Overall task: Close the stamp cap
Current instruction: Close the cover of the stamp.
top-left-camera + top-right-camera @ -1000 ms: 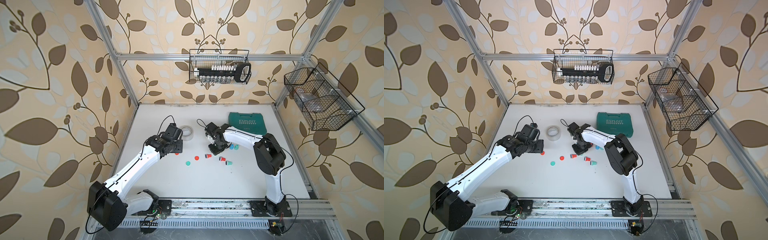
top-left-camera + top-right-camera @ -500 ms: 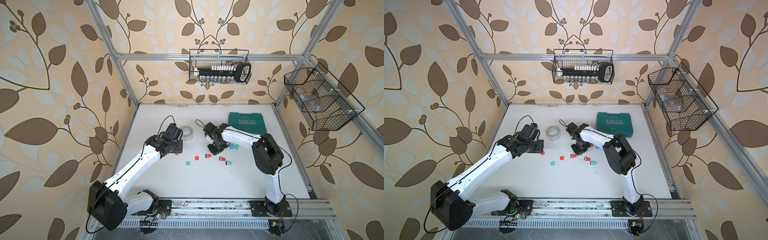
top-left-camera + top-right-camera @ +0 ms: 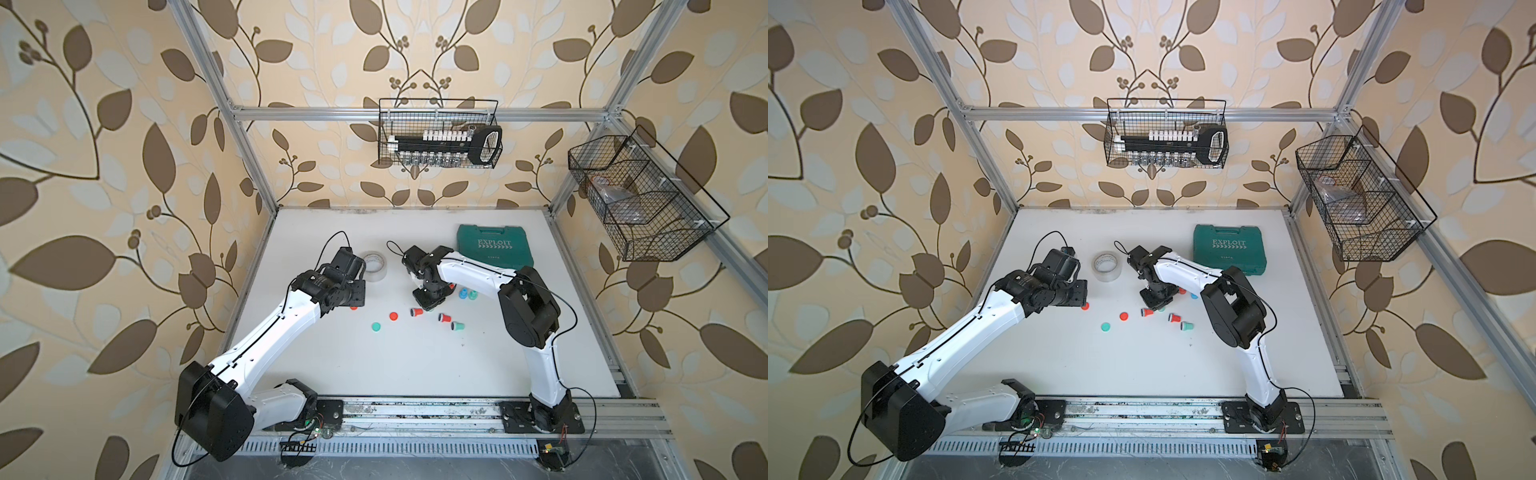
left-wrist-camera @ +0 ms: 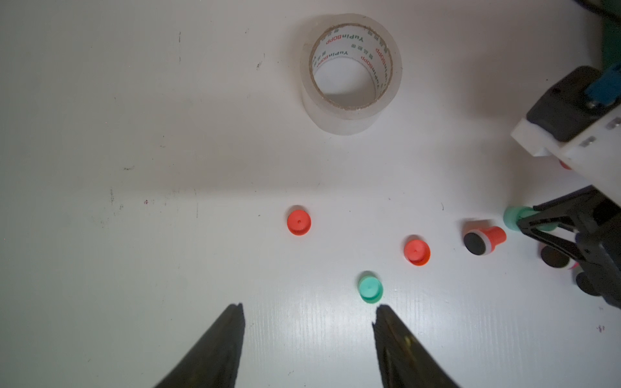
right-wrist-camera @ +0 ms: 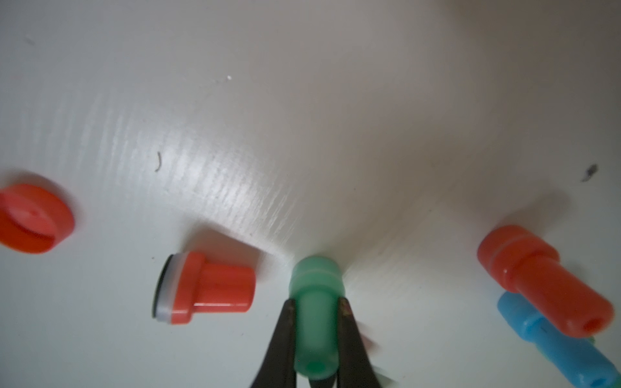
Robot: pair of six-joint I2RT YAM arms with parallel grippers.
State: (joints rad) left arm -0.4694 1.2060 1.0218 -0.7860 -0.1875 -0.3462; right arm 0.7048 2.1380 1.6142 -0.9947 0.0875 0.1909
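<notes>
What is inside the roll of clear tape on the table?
Inside the tape roll, only its printed cardboard core and bare white table show. The roll's near wall covers a strip of that floor.

Bright even light, soft shadows, streaky glare on the table [image 5: 218, 188], blurry right wrist foreground.

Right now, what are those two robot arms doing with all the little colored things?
The right gripper is shut on a green stamp, its wide end toward the white table. The left gripper is open and empty, near three loose caps: a red cap, a second red cap and a green cap. A red stamp lies on its side with no cap.
</notes>
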